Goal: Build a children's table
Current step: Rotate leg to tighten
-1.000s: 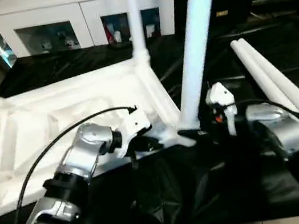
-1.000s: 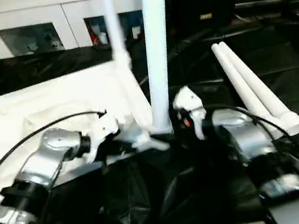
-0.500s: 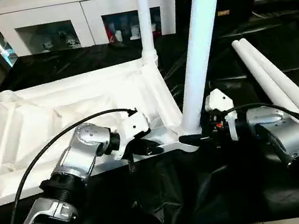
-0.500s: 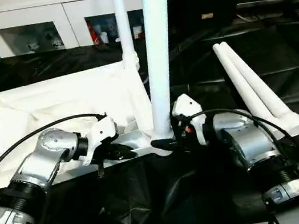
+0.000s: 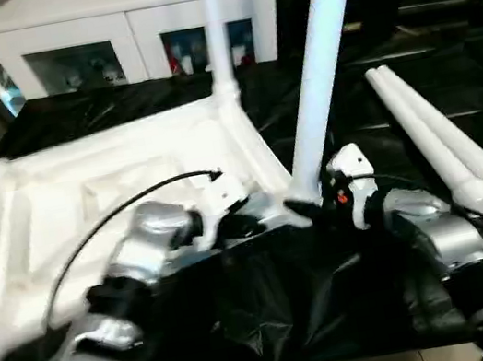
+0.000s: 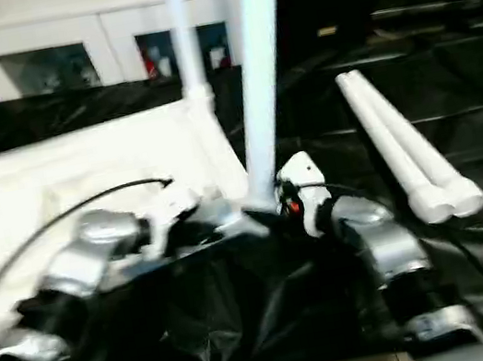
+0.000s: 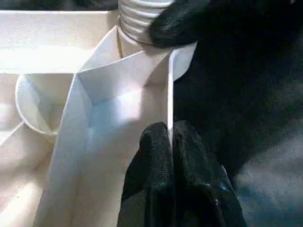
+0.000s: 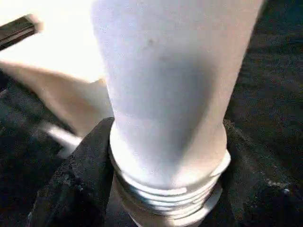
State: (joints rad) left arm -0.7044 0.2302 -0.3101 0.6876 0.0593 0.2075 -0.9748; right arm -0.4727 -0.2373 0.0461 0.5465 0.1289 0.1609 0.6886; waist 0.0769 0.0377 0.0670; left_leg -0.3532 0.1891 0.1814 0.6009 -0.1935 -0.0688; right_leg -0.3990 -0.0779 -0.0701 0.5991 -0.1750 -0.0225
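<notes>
Left gripper (image 7: 169,142): its two black fingers are pressed together on the thin side wall of the table top (image 5: 110,180), near the close corner, so it is clamping this rim.
Right gripper (image 8: 156,189): its fingers sit on both sides of the threaded foot of the near leg (image 5: 318,55); they embrace it, but I cannot tell if they press it firmly or only stand around it.
Table top: it lies upside down on the black sheet (image 5: 340,313), ribbed side up, in front of the white cabinet (image 5: 131,32).
Done so far: one far leg (image 5: 215,26) stands upright in the far corner socket; the near leg stands in the near corner socket, slightly tilted (some thread rings are visible above the socket, so I judge it is not fully screwed in).
Left to do: two loose legs (image 5: 436,141) lie side by side on the sheet, well apart to the robot's right; two corners wait for them, so about half remains.
Arm pose: both silver forearms reach forward and bend inward, meeting at the near corner.
</notes>
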